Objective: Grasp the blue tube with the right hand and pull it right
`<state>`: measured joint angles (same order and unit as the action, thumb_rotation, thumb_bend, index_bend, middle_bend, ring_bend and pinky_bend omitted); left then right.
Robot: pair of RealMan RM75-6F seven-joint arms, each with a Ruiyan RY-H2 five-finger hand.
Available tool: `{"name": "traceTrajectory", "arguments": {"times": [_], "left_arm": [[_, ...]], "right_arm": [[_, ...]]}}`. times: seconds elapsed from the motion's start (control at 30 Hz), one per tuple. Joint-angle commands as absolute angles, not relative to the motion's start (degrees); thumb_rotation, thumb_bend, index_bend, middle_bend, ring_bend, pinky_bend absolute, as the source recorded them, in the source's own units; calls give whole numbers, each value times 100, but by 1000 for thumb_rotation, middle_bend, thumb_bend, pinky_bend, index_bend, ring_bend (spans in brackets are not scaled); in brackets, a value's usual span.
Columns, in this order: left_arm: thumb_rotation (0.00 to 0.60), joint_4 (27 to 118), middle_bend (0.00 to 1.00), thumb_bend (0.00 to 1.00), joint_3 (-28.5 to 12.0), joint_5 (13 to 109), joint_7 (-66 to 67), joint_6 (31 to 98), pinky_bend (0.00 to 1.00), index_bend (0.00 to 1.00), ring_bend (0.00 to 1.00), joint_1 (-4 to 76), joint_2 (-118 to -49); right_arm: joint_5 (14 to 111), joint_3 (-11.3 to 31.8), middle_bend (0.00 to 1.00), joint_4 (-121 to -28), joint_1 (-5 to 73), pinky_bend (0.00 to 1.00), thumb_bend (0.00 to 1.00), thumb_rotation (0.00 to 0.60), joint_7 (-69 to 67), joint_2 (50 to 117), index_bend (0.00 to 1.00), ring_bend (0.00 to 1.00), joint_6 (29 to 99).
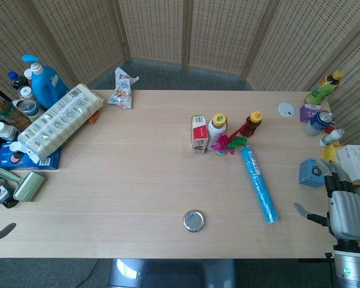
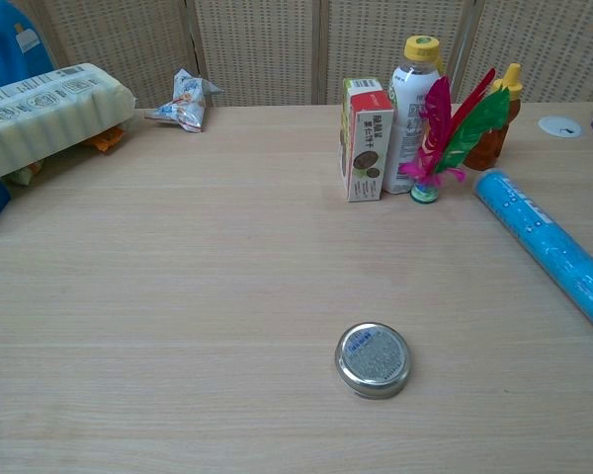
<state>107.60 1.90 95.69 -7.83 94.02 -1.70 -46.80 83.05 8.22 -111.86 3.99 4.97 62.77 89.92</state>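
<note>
The blue tube (image 1: 259,185) lies slantwise on the right half of the wooden table (image 1: 126,180), its far end close to the feather toy (image 1: 230,144). In the chest view the blue tube (image 2: 553,247) runs off the right edge. My right hand (image 1: 345,213) hovers at the table's right front corner, well to the right of the tube, with its thumb spread out to the left, its fingers apart and nothing in it. Of my left hand only the thumb and some fingertips show at the lower left edge. Neither hand appears in the chest view.
A round metal tin (image 1: 194,221) sits near the front edge. Behind the tube stand a small carton (image 1: 198,134), a white bottle (image 1: 216,129) and a brown bottle (image 1: 250,124). A blue box (image 1: 314,173) and several bottles crowd the right edge by my right hand.
</note>
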Motion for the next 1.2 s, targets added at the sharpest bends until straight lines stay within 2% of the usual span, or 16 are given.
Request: {"name": "traceTrajectory", "arguments": {"times": [0.03,0.4,0.8,1.2], "left_arm": [[600,10762,0,0,185,9552,-772,9337,0,181,0,-135,-4690],[600,10797,0,0,303,9903,-679,9297,0,182,0,-117,-4700],[600,10816,0,0,282,9847,-782,9395,0,181,0,-146,-4681],[600,10888,0,0,274,9593,-716,9001,0,181,0,-1,-4731]], "right_arm": [[8285,833,0,-11183,418,0,0,600,512,6289,0,0,8959],[8204,712,0,-11191,504,0,0,600,653,6430,0,0,8668],[8000,665,0,-10982,640,0,0,600,1259,6907,0,0,8468],[6640,981,0,-10491,1223,0,0,600,1799,7807,0,0,7513]]}}
